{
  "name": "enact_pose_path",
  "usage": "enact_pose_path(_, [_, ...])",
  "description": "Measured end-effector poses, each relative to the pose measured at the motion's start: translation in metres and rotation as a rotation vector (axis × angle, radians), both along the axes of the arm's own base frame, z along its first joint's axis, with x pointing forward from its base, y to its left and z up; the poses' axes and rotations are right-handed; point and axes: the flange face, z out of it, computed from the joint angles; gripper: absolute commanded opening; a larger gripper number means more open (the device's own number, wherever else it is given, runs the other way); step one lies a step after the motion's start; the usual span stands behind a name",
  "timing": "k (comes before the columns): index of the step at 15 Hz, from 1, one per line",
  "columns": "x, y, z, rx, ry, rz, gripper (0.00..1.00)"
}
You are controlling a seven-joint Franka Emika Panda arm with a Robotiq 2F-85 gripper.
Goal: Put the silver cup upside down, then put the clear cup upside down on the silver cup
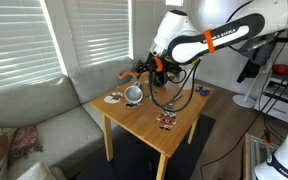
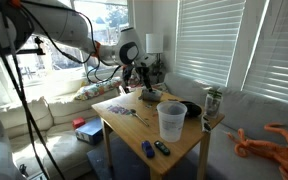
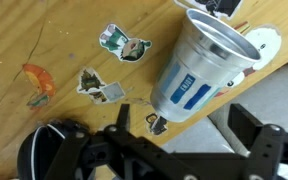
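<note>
The silver cup (image 3: pixel 206 58), shiny metal with a blue label, lies tilted near the edge of the wooden table (image 3: pixel 44 40); its wide end points away from me and its narrow end points toward my fingers. My gripper (image 3: pixel 187 125) is open, with its two black fingers spread on either side of the cup's narrow end and not gripping it. In an exterior view the gripper (image 2: pixel 144 78) hangs low over the cup (image 2: pixel 149 97) at the table's far side. The clear cup (image 2: pixel 171 120) stands upright near the table's front, apart from the gripper.
Stickers (image 3: pixel 124 42) and an orange scrap (image 3: pixel 39 80) lie on the table. A rounded black object (image 2: pixel 190 110) and a jar (image 2: pixel 213 100) stand beside the clear cup. A sofa (image 1: pixel 34 115) adjoins the table.
</note>
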Motion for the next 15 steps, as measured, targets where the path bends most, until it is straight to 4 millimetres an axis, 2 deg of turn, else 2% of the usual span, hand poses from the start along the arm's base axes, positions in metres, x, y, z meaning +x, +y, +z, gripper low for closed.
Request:
enact_pose_path(6, [0.027, -0.002, -0.026, 0.083, -0.008, -0.069, 1.0])
enact_pose_path(15, [0.067, -0.004, -0.042, 0.2, -0.051, -0.133, 1.0])
